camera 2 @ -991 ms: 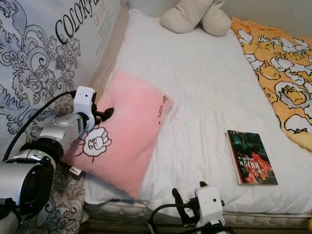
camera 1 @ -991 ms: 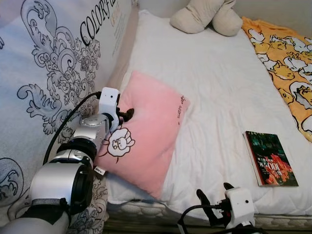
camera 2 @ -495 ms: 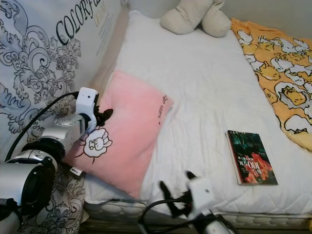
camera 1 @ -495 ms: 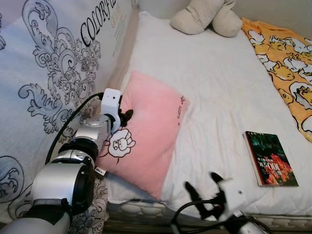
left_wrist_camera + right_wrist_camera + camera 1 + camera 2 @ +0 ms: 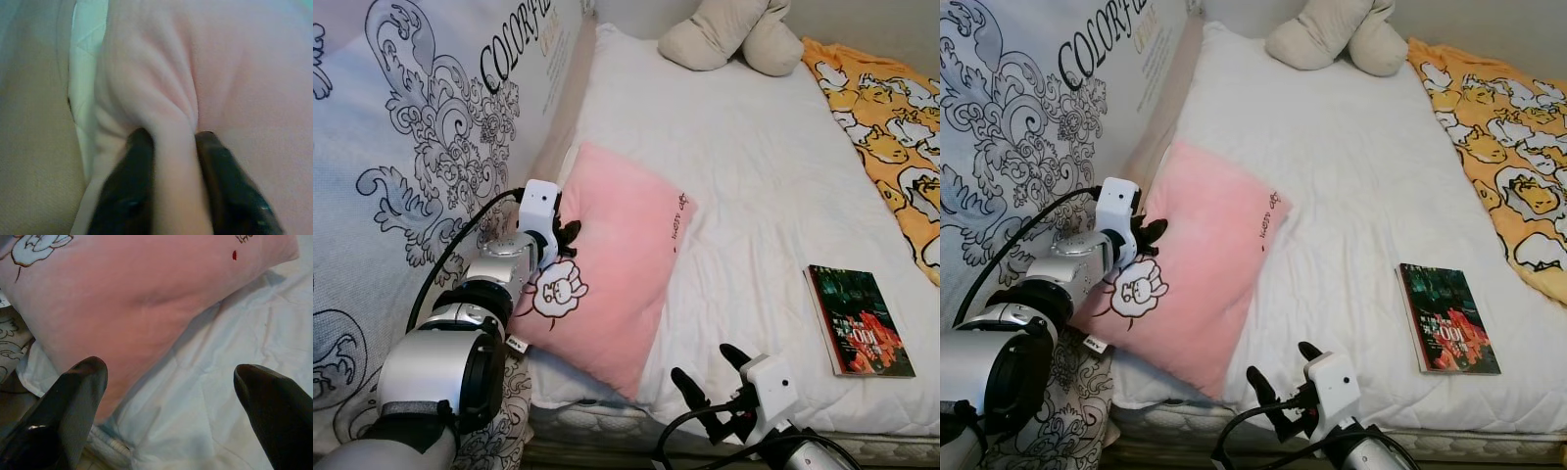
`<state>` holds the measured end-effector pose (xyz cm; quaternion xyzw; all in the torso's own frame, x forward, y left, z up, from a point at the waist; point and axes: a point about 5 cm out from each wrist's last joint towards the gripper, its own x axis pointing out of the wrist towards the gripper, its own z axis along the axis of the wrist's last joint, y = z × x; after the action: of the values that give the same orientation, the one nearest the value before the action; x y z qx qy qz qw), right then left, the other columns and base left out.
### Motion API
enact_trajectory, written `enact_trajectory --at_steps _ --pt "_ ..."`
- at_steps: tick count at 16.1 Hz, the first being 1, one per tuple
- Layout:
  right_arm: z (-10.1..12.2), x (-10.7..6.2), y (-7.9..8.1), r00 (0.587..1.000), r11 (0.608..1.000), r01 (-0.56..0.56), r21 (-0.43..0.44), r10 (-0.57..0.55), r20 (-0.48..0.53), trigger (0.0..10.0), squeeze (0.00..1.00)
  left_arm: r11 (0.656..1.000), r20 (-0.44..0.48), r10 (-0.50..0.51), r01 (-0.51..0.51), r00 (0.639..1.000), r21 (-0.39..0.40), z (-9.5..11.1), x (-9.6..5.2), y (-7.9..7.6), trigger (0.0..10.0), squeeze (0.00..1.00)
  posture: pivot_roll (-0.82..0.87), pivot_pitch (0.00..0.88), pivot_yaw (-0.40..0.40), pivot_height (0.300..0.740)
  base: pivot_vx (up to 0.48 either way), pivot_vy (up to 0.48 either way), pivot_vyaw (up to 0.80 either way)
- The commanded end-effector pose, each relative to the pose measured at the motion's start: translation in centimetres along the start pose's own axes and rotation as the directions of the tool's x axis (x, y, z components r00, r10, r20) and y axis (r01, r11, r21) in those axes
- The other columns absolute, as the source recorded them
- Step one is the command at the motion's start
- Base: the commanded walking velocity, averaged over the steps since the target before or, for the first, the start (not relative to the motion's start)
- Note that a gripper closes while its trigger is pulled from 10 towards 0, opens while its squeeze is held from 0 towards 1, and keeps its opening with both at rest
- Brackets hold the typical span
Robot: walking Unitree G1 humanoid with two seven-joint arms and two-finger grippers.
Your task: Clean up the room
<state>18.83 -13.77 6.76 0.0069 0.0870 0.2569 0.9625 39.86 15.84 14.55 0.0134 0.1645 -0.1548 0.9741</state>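
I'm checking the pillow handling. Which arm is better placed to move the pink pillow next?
Probably the left. The left gripper is already shut on a fold of the pink pillow at its edge by the headboard. The right gripper is open, low at the mattress edge, short of the pillow's near corner.

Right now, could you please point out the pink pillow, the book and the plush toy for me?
pillow (image 5: 617, 264), left eye view, middle of its pink face.
book (image 5: 857, 320), left eye view, middle of its cover.
plush toy (image 5: 729, 37), left eye view, its beige body.
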Motion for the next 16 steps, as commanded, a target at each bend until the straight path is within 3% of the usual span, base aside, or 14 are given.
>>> enact_trajectory --at_steps 1,3,5,7,10,14,16 --pt "-0.3 0.0 -0.2 1.000 1.000 -0.009 0.010 0.009 -0.022 10.0 0.00 0.998 -0.073 -0.024 0.020 0.997 -0.057 -2.5 0.0 -0.7 0.0 0.00 -0.09 0.133 -0.082 0.740 0.000 0.000 0.00" --pt "0.0 0.2 -0.2 1.000 1.000 -0.012 0.006 0.012 -0.014 10.0 0.00 0.997 -0.018 0.069 -0.069 0.997 -0.031 -1.3 -0.3 0.7 0.0 0.00 -0.10 0.120 -0.073 0.740 0.000 0.000 0.00" --pt "0.1 0.3 -0.3 1.000 1.000 -0.009 0.006 0.009 -0.009 10.0 0.00 0.996 0.034 0.093 -0.093 0.995 -0.007 0.1 -0.5 1.5 0.0 0.00 -0.09 0.118 -0.072 0.740 0.000 0.000 0.00" --pt "-0.1 0.5 0.0 1.000 1.000 -0.017 0.014 0.018 -0.012 10.0 0.00 0.994 0.110 0.098 -0.103 0.989 0.039 2.3 -0.9 2.3 0.0 0.00 -0.07 0.120 -0.068 0.740 0.000 0.000 0.00" --pt "-0.4 0.7 0.3 0.999 0.999 -0.033 0.021 0.033 -0.019 10.0 0.00 0.995 0.139 0.076 -0.084 0.987 0.053 3.2 -1.0 2.3 0.0 0.00 -0.05 0.124 -0.065 0.740 0.000 0.000 0.00" --pt "-0.8 0.9 0.3 0.999 0.999 -0.043 0.021 0.044 -0.033 10.0 0.00 0.995 0.149 -0.038 0.023 0.988 0.100 3.5 -0.5 0.5 0.0 0.00 -0.03 0.126 -0.053 0.740 0.000 0.000 0.00" --pt "-1.1 0.7 0.3 0.998 0.999 -0.043 0.023 0.044 -0.040 10.0 0.00 0.989 0.157 -0.101 0.082 0.982 0.123 3.2 -0.1 -2.1 0.0 0.00 -0.03 0.123 -0.048 0.740 0.000 0.000 0.00"
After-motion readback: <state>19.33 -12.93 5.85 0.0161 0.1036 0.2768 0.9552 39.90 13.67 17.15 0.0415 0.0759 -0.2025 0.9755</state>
